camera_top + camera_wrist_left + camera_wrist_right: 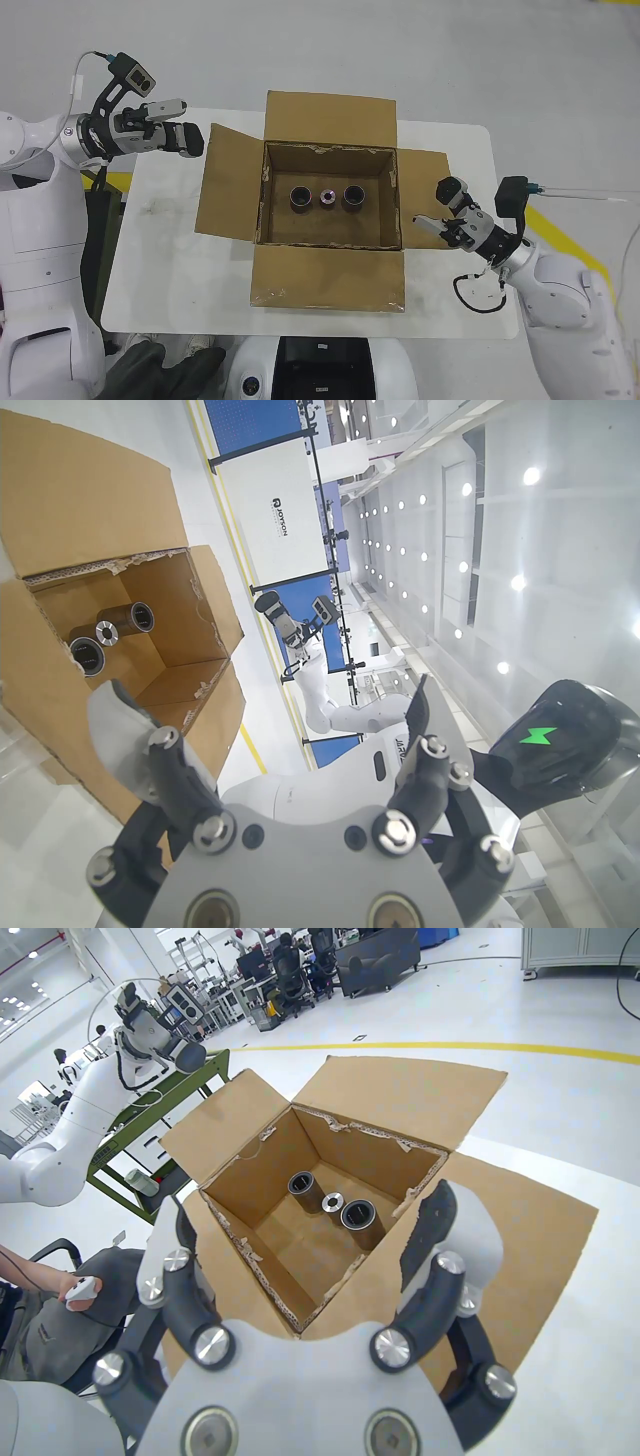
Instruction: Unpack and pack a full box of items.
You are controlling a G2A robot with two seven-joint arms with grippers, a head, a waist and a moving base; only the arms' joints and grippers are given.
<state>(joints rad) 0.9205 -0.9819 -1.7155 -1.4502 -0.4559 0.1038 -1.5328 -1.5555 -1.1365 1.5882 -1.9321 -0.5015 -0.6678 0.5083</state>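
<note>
barely begun, by my reading: the box sits open on the surface, two dark cylinders and a small silver cylinder between them standing inside. left gripper and right gripper flank it, fingers apart, holding nothing.

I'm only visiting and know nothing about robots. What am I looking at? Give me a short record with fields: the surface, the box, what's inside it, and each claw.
Surface: white table
Box: cardboard box, open, four flaps spread outward
Contents: three upright items in a row on the box floor: dark cylinder, small silvery cylinder, second dark cylinder
Left side: left claw open, empty, outside the box near a side flap
Right side: right claw open, empty, by the opposite flap
</note>
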